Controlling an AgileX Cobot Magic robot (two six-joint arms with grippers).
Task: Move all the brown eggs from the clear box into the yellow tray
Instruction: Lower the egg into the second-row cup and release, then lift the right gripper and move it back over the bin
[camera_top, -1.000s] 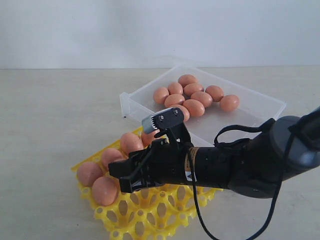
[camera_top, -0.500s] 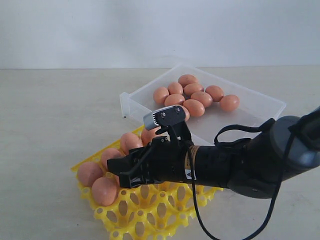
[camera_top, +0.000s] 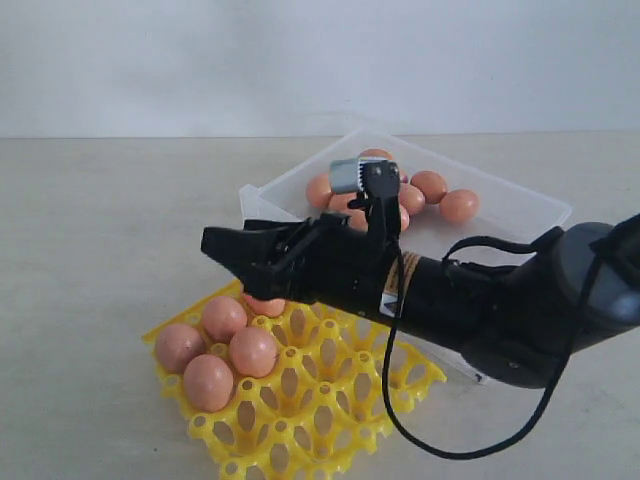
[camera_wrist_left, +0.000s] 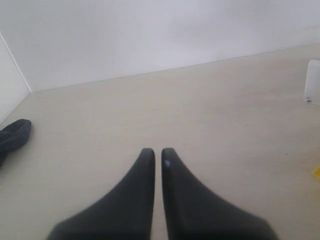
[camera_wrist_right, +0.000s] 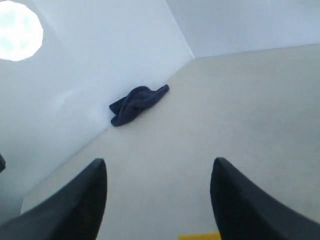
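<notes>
The pale counter (camera_top: 100, 250) lay under everything. The right arm (camera_top: 480, 310), black and bulky, reached across it, and its fingers (camera_top: 240, 250) pointed away from the clear box (camera_top: 520, 215), which sat behind the fingers and past the wrist. The yellow tray (camera_top: 330, 400) lay directly beneath those fingers, nearer than the box, with most of its cups bare.

In the right wrist view the right fingers (camera_wrist_right: 240, 200) stood wide apart with only counter between them. A sliver of the yellow tray (camera_wrist_right: 200, 235) showed low between them. A crumpled dark blue cloth (camera_wrist_right: 137, 104) lay well ahead of the fingertips, against the wall.

The left fingers (camera_wrist_left: 172, 190) were drawn together with just a thin slit between them. They held nothing and hung over bare counter. The same cloth (camera_wrist_left: 12, 137) lay off to one side of them.

Four brown eggs (camera_top: 253, 352) sat in the tray cups just below the right fingertips. A fifth (camera_top: 265, 305) showed only partly under the lower finger, and whether it touched the finger could not be told. The remaining brown eggs (camera_top: 459, 205) were clustered in the clear box behind the fingers, several hidden by the arm. A black cable (camera_top: 400, 400) looped from the wrist down over the tray.
</notes>
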